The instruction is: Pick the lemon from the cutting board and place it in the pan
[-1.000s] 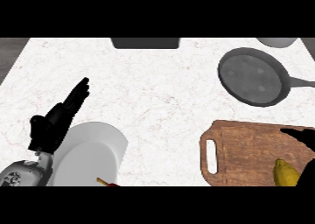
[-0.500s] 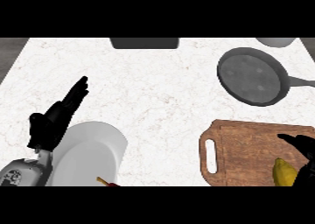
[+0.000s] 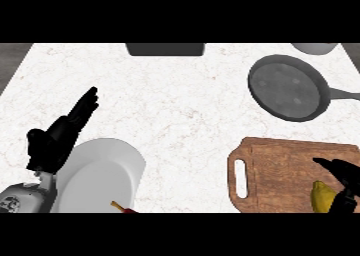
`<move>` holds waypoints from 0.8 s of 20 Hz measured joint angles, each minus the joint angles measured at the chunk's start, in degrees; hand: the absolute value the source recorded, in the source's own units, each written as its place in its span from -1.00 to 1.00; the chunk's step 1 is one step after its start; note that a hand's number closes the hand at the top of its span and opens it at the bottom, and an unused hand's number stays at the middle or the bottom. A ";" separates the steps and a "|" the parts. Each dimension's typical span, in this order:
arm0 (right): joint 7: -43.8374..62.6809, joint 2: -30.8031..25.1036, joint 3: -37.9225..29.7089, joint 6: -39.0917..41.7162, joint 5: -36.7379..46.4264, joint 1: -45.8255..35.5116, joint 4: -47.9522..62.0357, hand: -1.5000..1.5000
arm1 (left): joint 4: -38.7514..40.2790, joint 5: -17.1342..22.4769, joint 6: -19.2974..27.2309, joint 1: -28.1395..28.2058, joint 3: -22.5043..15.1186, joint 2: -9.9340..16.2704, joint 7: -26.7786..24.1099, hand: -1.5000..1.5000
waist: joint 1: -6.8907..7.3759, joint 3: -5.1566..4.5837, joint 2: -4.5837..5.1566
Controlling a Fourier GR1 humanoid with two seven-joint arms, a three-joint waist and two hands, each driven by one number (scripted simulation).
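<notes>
Head view: steep look down on a white marbled counter [image 3: 175, 100], with both arms coming in from the lower edge.
Right hand: the right hand [image 3: 347, 181] shows at about 4 o'clock, over the lower right corner of the cutting board; its black fingers [image 3: 327, 163] are partly curled and point toward 10 o'clock, just above the lemon. Whether they touch or grip the fruit cannot be told.
Lemon: the lemon [image 3: 322, 196] is a yellow shape on the cutting board, at its near right corner, cut off by the lower edge and partly hidden by the right hand.
Cutting board: the cutting board [image 3: 282, 172] is brown wood with a slot handle on its left side, lying flat at 4 to 5 o'clock.
Plate: a white plate [image 3: 102, 175] lies at 7 o'clock, with a small red and yellow thing [image 3: 122, 206] at its near rim, too little of it showing to name.
Left hand: the left hand [image 3: 61, 137] rests at 8 o'clock beside the plate, fingers straight and pointing toward 1 o'clock, holding nothing.
Pan: the dark grey pan [image 3: 286, 87] sits at 1 to 2 o'clock, just beyond the cutting board, handle pointing to 3 o'clock.
Far edge: a dark tray-like thing [image 3: 165, 48] at 12 o'clock and a pale bowl [image 3: 314, 47] at 1 o'clock, both cut off.
</notes>
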 measured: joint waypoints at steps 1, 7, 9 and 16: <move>-0.60 0.37 0.15 0.40 0.87 0.03 0.39 1.00 | -0.67 -0.35 0.08 0.35 -0.01 -0.21 0.17 0.00 | -0.01 -0.16 -0.08; -3.08 1.46 0.11 2.59 4.06 0.57 0.54 1.00 | 1.15 -1.30 -0.59 -0.66 1.22 -0.99 -0.48 0.00 | -0.16 -0.72 -0.37; -3.33 1.85 0.07 2.96 4.78 0.73 0.56 1.00 | 1.17 -1.24 -1.10 -0.49 1.35 -1.11 -0.55 0.00 | -0.15 -0.87 -0.43; -4.50 2.84 -1.91 3.07 8.25 2.52 -2.06 1.00 | 2.13 -1.75 -2.15 -1.40 2.70 -1.85 -0.27 0.00 | -0.26 -0.61 -0.30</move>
